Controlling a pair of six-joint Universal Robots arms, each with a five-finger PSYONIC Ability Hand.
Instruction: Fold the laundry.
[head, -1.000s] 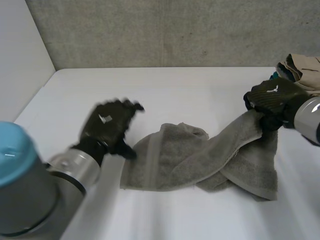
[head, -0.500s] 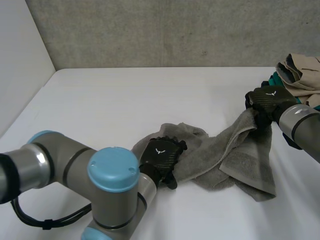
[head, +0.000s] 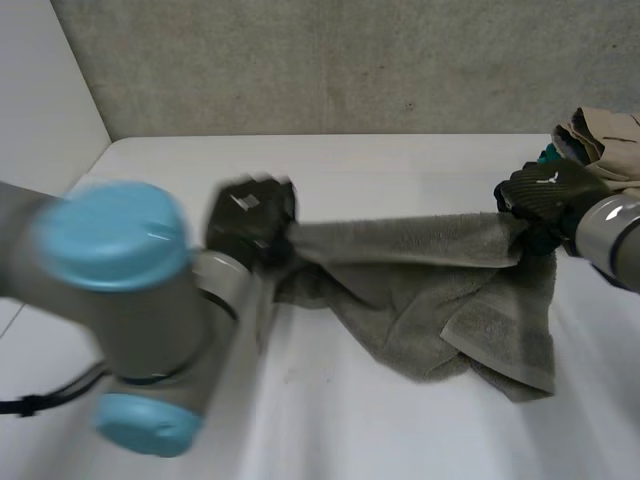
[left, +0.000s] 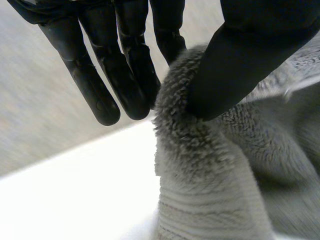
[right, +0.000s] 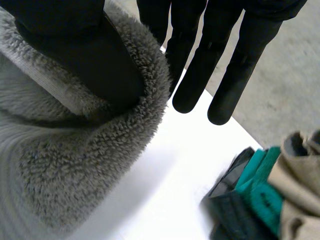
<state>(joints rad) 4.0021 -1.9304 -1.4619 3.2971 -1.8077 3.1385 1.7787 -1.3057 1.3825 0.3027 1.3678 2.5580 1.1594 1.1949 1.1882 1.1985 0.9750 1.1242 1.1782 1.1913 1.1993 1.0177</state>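
A grey towel (head: 430, 300) hangs stretched between my two hands above the white table (head: 400, 170), its top edge taut and the rest sagging down onto the table. My left hand (head: 250, 225) pinches the towel's left end; in the left wrist view its thumb (left: 250, 55) presses the fluffy edge (left: 195, 145) against the fingers (left: 120, 65). My right hand (head: 545, 195) grips the right end; in the right wrist view its thumb (right: 85, 55) is clamped over the towel's edge (right: 90, 145) with the fingers (right: 220, 55) behind.
A pile of other laundry (head: 600, 140), beige over teal and dark pieces (right: 260, 195), lies at the table's far right, just behind my right hand. A concrete wall (head: 350, 60) runs along the back of the table. My left arm (head: 120, 300) crosses the near left.
My left hand took hold of the towel's left end and lifted it up and to the left, pulling the top edge taut. My right hand kept its grip and stayed in place.
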